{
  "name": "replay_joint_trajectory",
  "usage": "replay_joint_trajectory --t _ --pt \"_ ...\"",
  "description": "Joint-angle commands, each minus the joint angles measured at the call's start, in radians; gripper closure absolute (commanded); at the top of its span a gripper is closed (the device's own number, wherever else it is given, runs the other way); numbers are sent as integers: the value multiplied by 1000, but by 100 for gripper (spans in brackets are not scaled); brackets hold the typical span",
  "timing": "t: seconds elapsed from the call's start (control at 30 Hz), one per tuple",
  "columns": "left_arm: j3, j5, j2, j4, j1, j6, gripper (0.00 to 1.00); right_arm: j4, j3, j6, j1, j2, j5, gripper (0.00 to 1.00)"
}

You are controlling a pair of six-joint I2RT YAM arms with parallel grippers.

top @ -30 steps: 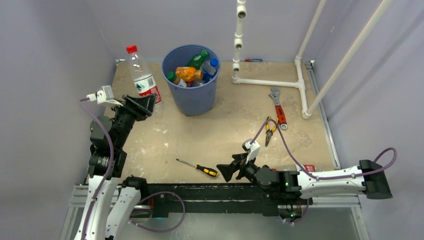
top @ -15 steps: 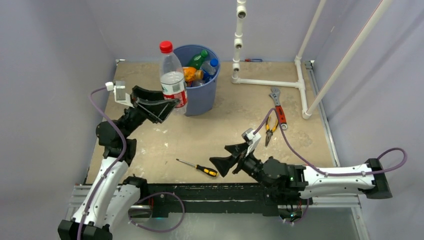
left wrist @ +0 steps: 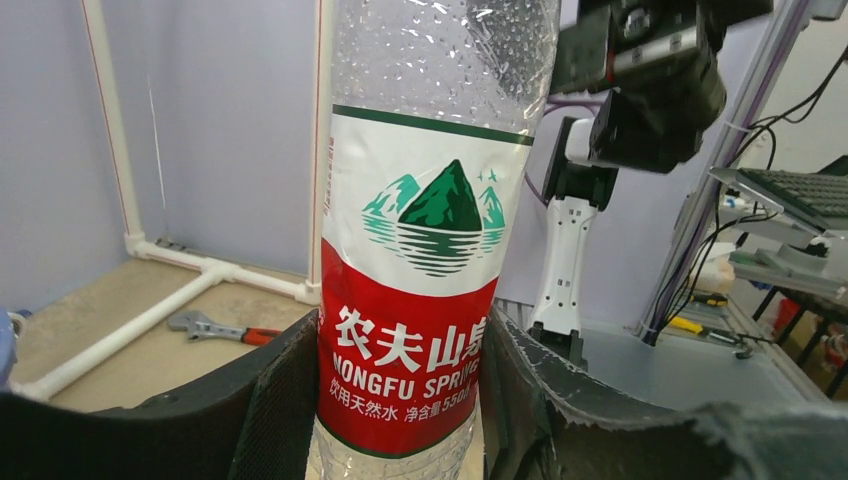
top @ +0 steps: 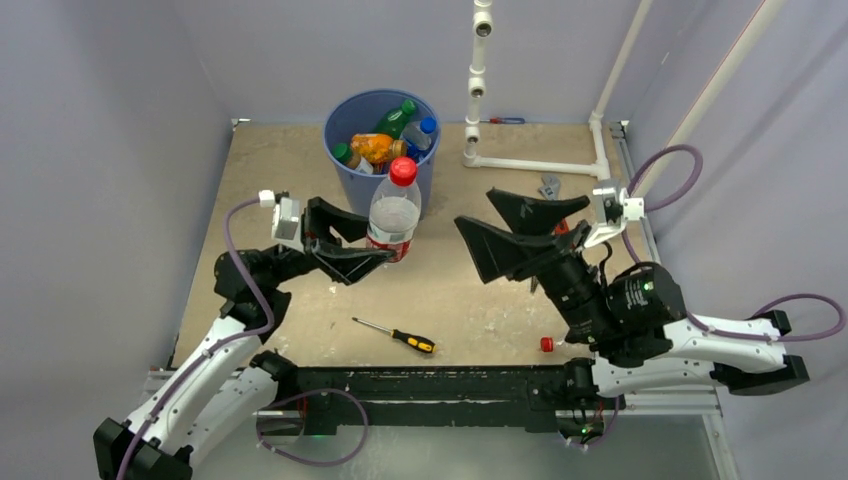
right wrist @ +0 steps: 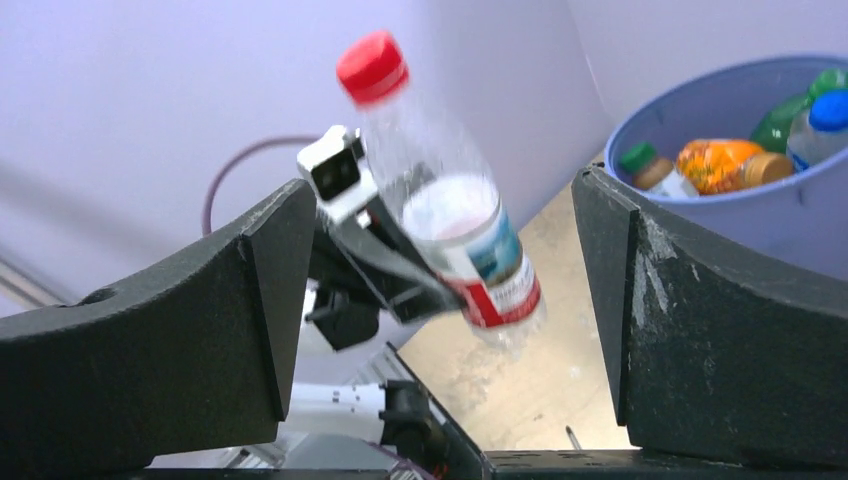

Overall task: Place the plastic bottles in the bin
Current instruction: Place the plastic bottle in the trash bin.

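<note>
Left gripper [top: 375,243]: pinches the red-capped bottle [top: 395,205] low on its label, holds it near upright, cap up, just in front of the bin [top: 345,185]. Right gripper [top: 475,210]: stands spread, empty, front-right of the bin, farther off.

2 white-and-black arms [top: 215,368], purple cables [top: 672,148], black wedge-shaped jaws.

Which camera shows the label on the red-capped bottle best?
Left wrist: the bottle fills the frame, its label sharp and readable. Top external shows it small, from above; right wrist shows it tilted and blurred.
</note>
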Motion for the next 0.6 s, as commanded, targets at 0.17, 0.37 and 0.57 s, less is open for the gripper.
replay_joint_trajectory --t 0.17,0.37,0.57 --pt "-78 -27 -114 -40 -22 145 80 -71 330 -175 2 279 -29 3" --pt "-86 -34 -132 -43 -26 149 81 -154 421 -156 3 361 -57 4" --pt "-86 -39 -149 -63 -37 163 83 -131 413 -161 2 375 -42 17"
